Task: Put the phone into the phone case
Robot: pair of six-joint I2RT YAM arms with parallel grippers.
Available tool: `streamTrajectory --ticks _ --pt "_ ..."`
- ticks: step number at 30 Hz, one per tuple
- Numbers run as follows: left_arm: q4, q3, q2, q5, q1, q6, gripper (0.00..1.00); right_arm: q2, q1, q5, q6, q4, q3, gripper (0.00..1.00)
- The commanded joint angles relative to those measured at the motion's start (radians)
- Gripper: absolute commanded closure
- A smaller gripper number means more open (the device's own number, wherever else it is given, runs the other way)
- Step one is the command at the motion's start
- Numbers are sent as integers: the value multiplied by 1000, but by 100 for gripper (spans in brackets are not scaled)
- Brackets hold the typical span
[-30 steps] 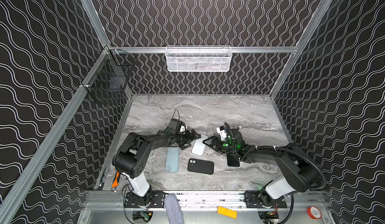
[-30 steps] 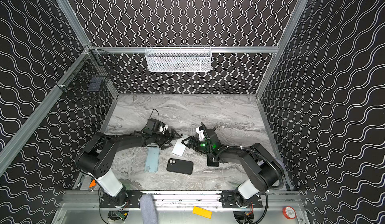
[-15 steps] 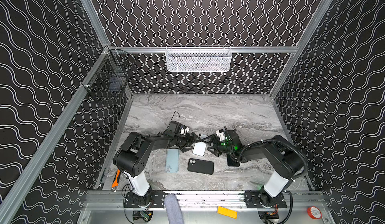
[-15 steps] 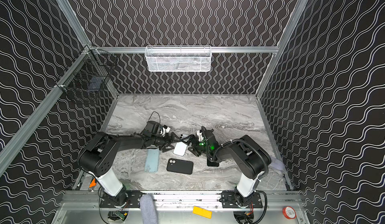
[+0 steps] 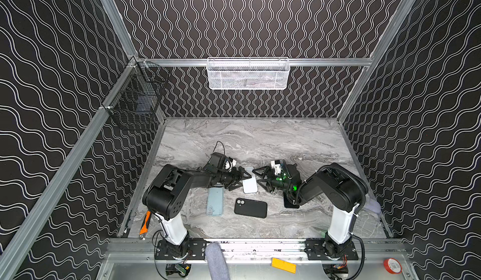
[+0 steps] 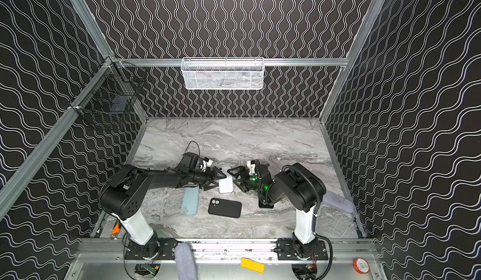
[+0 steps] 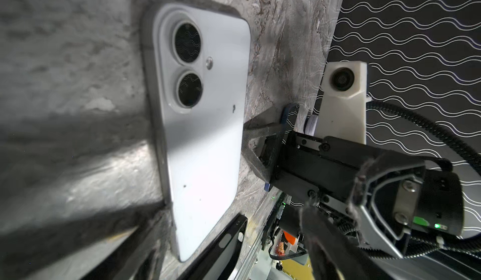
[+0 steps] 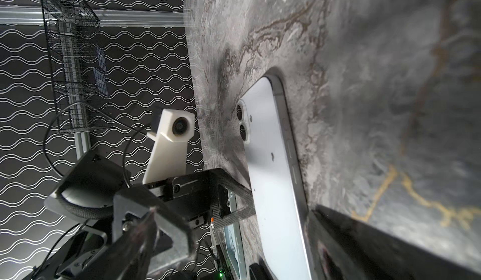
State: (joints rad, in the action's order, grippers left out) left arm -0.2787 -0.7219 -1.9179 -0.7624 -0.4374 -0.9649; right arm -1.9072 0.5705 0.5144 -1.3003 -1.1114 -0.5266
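1. Found white phone (image 5: pixel 250 183) lying flat on marble tabletop (image 5: pixel 260 140), back upward. Saw both lenses of the phone (image 7: pixel 205 148) exposed in left wrist view.
2. Found left gripper (image 5: pixel 240 179) low at the phone's long edge nearer the left arm, jaws spread wide, nothing held.
3. In right wrist view, saw one left finger (image 8: pixel 231 181) reaching that edge of the phone (image 8: pixel 276 200). Could not tell whether in contact.
4. Found right gripper (image 5: pixel 258 180) low at the phone's opposite long edge, jaws likewise spread wide, nothing held.
5. In left wrist view, saw one right finger (image 7: pixel 260 132) just beside the phone.
6. Located black phone case (image 5: pixel 250 207) near the phone on the side toward the arm bases, apart from it, camera cut-out visible.
7. Located pale blue phone case (image 5: pixel 215 201) near the phone, beyond the left gripper, one end under the left arm.
8. Noted dark flat item (image 5: pixel 290 203) beyond the right gripper from the phone, mostly hidden under the right arm. Could not identify.
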Motion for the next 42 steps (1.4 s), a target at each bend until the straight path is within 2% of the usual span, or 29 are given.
streamTrajectory --ticks 1,6,14,26,33,42 --pt "1 14 -11 39 -3 -19 17 3 3 68 1 -24 -23 8" --pt "-59 44 -1 60 -3 -46 18 54 3 106 47 54 -52 8" --pt "-214 87 -17 80 -2 -118 20 43 5 156 17 -6 -48 8" --pt "-320 115 -34 95 -2 -158 21 17 11 173 -1 -44 -42 8" --pt "-367 136 -47 97 -2 -174 21 -47 13 171 -4 -49 -39 8" --pt "-379 134 -52 102 -2 -177 21 -75 20 168 -1 -58 -32 9"
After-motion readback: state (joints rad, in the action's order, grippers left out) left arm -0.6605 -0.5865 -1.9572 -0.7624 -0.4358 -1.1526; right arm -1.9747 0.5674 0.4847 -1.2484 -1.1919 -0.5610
